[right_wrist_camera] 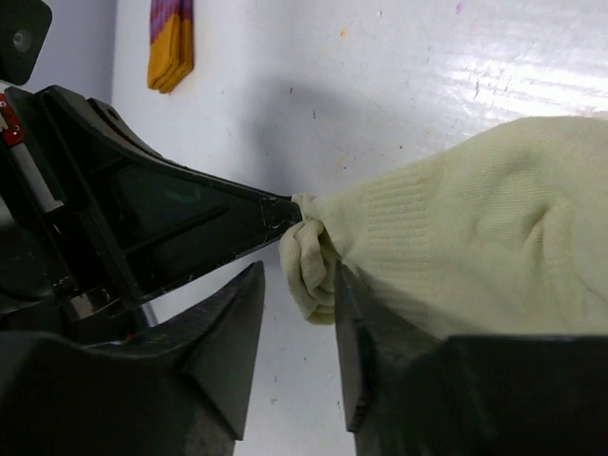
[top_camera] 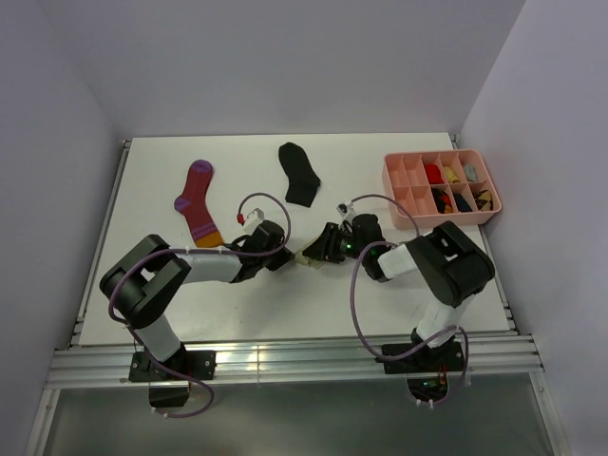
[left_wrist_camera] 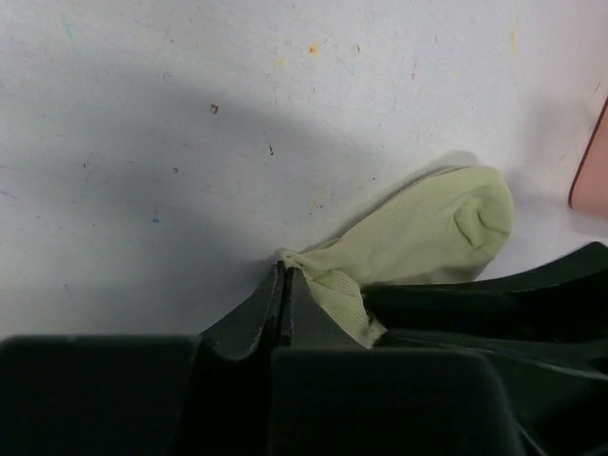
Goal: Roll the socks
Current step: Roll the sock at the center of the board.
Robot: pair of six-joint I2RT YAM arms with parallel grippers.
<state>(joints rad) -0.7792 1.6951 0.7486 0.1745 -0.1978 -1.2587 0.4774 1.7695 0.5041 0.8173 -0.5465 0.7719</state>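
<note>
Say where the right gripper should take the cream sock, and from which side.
Grip the bunched cuff of the cream sock beside the left gripper's pinch. It is thicker than the flat rest. Come from the right, opposite that pinch, where the open right gripper straddles it.

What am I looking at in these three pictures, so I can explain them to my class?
Two robot arms are bolted to a white table. One picture looks down from above; the other two come from a camera on each wrist. On the table lie a striped magenta sock, a black sock and a pink tray with small items in its compartments. Between the arms is a cream sock. The left arm's jaws are shut on its cuff; the right arm's jaws stand open at the same bunched end.
</note>
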